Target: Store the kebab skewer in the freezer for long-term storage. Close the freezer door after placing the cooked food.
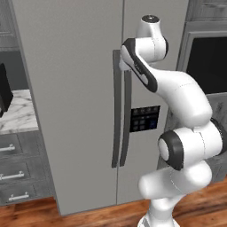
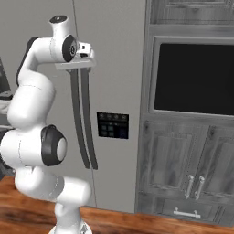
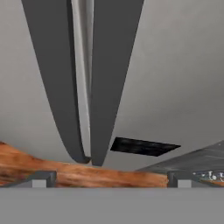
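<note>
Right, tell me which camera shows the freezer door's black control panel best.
The right base view: the control panel is unobstructed there, its buttons visible. The left base view shows it clear too, but more oblique. The hand view catches it as a foreshortened dark sliver.

I see the wooden floor (image 1: 88, 215) carrying the tall grey fridge (image 1: 66, 88), shut, with drawer cabinets (image 1: 17, 173) under a marble tabletop (image 1: 17, 115) on one side and oven cabinetry (image 2: 192, 183) on the other.
</note>
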Motion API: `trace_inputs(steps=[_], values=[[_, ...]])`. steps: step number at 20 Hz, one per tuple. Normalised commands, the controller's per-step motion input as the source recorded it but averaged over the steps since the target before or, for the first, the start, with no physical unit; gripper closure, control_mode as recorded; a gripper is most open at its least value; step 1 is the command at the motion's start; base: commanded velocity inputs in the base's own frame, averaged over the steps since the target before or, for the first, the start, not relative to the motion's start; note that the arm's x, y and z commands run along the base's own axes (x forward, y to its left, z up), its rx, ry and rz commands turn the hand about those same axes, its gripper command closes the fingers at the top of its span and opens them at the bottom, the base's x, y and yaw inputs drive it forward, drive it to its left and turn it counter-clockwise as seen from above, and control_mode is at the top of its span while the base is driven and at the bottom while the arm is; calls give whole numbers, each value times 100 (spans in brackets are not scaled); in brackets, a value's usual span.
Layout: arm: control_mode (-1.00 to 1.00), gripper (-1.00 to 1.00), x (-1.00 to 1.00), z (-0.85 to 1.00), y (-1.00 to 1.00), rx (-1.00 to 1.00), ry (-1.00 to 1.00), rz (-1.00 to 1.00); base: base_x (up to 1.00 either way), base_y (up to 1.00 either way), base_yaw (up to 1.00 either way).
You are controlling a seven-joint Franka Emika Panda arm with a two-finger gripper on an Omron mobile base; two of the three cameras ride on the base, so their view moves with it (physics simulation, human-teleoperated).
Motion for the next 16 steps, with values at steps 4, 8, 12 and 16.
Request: trace_inputs(steps=[4, 8, 12, 16], values=[[-100, -100, -9, -20, -23, 3, -29, 0, 0, 0, 0], [-100, -100, 0, -11, -46, 10, -22, 0, 0, 0, 0], [-100, -100, 0, 0, -29, 3, -16, 0, 0, 0, 0], [-100, -100, 0, 0, -1, 1, -10, 0, 0, 0, 0]])
